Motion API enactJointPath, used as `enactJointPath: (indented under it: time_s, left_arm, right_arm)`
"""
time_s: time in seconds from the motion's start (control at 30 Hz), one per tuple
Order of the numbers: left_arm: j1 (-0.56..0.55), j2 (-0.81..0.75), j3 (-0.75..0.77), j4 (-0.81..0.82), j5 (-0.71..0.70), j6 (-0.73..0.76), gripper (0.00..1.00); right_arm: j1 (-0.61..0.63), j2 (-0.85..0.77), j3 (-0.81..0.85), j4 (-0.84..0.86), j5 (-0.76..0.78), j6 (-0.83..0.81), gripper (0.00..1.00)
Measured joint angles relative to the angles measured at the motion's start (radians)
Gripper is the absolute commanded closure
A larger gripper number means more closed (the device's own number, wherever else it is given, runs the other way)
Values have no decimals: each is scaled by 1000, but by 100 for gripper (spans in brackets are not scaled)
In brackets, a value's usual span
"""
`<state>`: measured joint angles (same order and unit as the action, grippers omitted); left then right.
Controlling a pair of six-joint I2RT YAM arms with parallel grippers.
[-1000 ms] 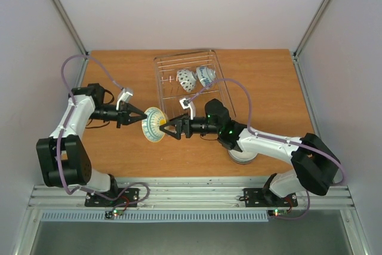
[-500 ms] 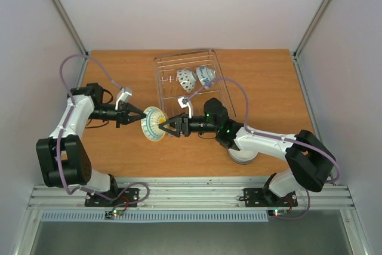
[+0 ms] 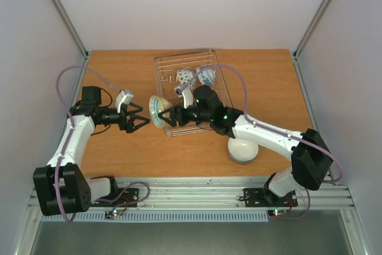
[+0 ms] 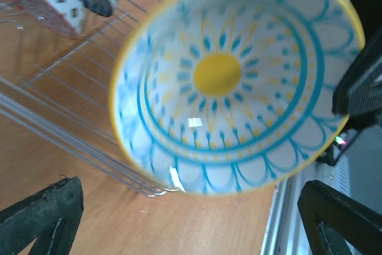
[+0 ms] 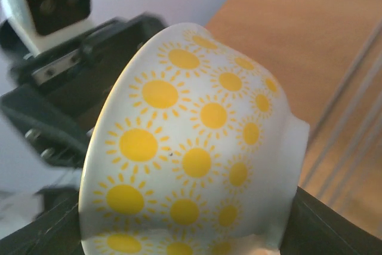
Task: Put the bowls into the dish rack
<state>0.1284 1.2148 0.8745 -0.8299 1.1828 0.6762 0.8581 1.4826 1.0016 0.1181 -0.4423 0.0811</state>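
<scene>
Wooden surface (image 3: 113, 70) between pale walls, seen from above. Finds the left arm bent at the elbow, forearm level and pointing right, the left gripper (image 3: 144, 120) spread wide, holding nothing, a small gap short of the sun-patterned bowl (image 3: 157, 111). Finds the right arm stretched leftward across the near end of the dish rack (image 3: 169, 67), the right gripper (image 3: 169, 115) clamped on that bowl. Has the bowl on edge in the air at the rack's near-left corner, mouth turned to the left arm; over the wires or just outside, cannot tell. Shows a dotted white bowl (image 3: 186, 78) and a blue-and-white bowl (image 3: 206, 75) tilted side by side in the rack's far half, and, only from here, a cream bowl (image 3: 243, 150) on the surface beside the right forearm.

From the left wrist, looks straight into the sun-patterned bowl (image 4: 227, 82): blue petals round a yellow centre, yellow rim, partly hidden from above. Puts the left fingers (image 4: 42, 216) in the lower corners, far apart, touching nothing. Catches rack wires at left.

From the right wrist, fills up with the bowl's white outside (image 5: 191, 159), dotted with yellow suns. Shows the right fingers (image 5: 325, 225) dark at both lower corners, against the bowl. Leaves the left gripper blurred beyond.
</scene>
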Motion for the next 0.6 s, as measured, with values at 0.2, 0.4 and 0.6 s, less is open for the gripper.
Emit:
enactJointPath:
  time_s: [0.2,0.4,0.6]
  left_arm:
    - [0,-2,-22,193,-90,-188,1]
    - [0,-2,-26,257,-118,-253,1]
    - [0,-2,-31,274,-119,-265,1]
  right_arm:
    - [-13,132,311,-302,307,-201,99]
    - [-17,307,520,-470,561,-346,99]
    - [-17,467,656,-538,734,-463,99]
